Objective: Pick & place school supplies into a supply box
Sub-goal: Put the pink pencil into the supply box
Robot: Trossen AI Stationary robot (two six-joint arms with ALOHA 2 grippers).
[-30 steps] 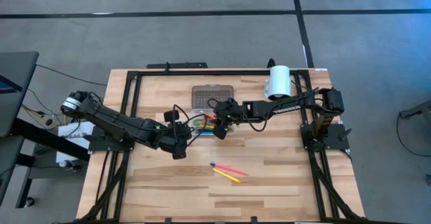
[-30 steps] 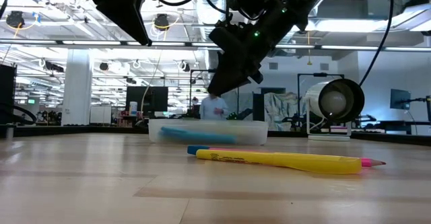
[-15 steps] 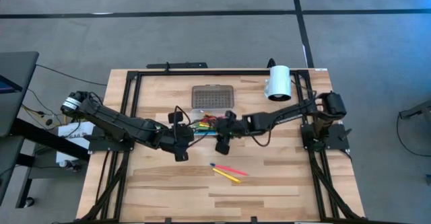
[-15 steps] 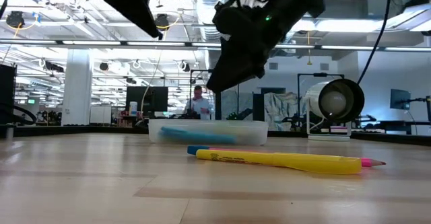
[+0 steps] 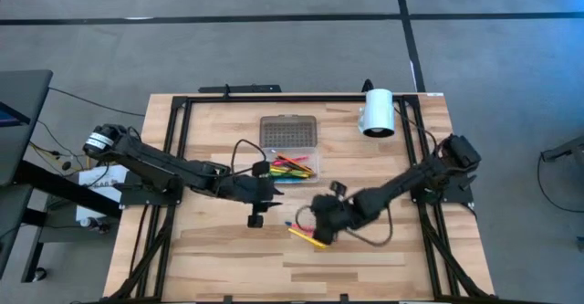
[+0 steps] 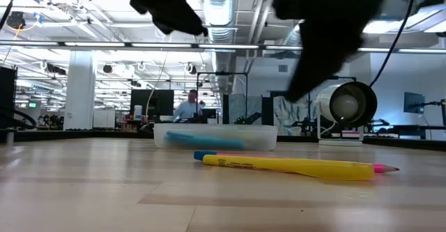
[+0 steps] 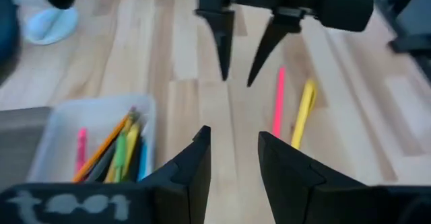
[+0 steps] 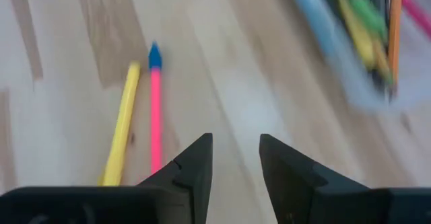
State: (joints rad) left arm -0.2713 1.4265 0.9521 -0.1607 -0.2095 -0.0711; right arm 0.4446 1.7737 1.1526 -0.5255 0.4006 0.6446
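High view: right gripper (image 5: 318,228) has swung from the supply box (image 5: 290,165) to the yellow pen (image 5: 307,237), jaws apart; left gripper (image 5: 258,214) jaws apart too.

No legible text, labels or numbers anywhere.

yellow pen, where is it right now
In the high view the yellow pen lies on the table's front middle beside the pink pen, just under the right gripper.
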